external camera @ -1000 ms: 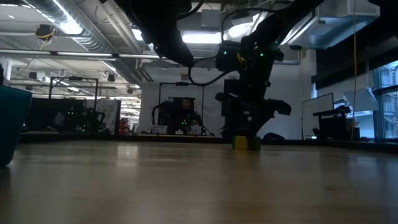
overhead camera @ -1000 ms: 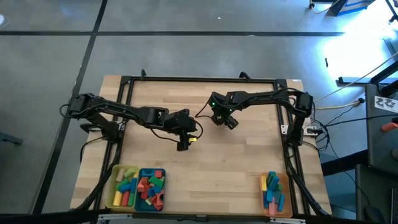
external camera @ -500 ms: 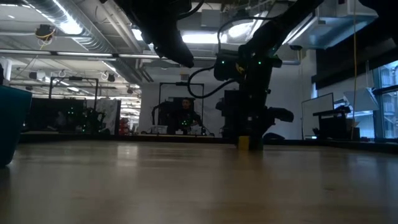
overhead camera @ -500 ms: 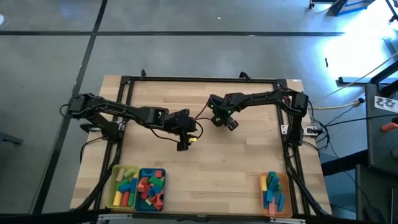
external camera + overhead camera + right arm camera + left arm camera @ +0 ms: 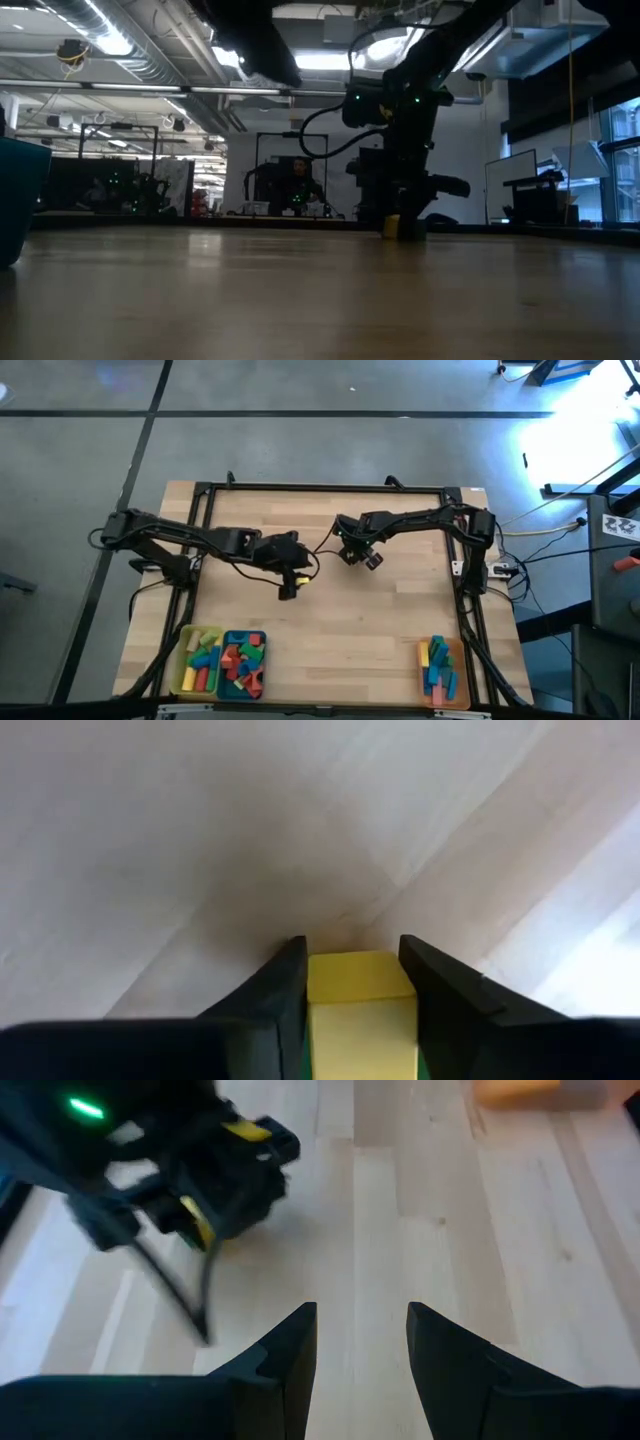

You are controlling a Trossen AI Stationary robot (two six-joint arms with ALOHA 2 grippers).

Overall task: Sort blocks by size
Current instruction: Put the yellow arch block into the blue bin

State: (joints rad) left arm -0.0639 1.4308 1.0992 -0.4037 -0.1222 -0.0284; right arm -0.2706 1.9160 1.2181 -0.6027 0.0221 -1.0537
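Observation:
A small yellow block [image 5: 360,1005] stands on the wooden table near its middle and shows in the low view as a yellow block [image 5: 391,228]. My right gripper [image 5: 355,970] is down over it from above, shut on it, right of centre in the high view [image 5: 355,553]. My left gripper [image 5: 362,1330] hangs open above the table a little to the left [image 5: 289,590], with nothing between its fingers. Many more blocks lie in three trays along the near edge. My right gripper pinches the yellow block between its two fingers, one finger [image 5: 285,990] on each of two opposite sides [image 5: 318,1010]. The fingers come steeply from above. The block's bottom [image 5: 391,234] rests on the table.
A yellow tray [image 5: 177,665] and a teal tray [image 5: 243,632] with mixed blocks sit at the near left. An orange tray [image 5: 464,660] with several blocks is at the near right. A black frame [image 5: 320,487] edges the table. Bare wood lies between the trays.
My right gripper has sunk slightly over the yellow block and its fingers have closed in from wide apart onto the block's sides. My left gripper has drawn back a little toward the table's left and risen, still open.

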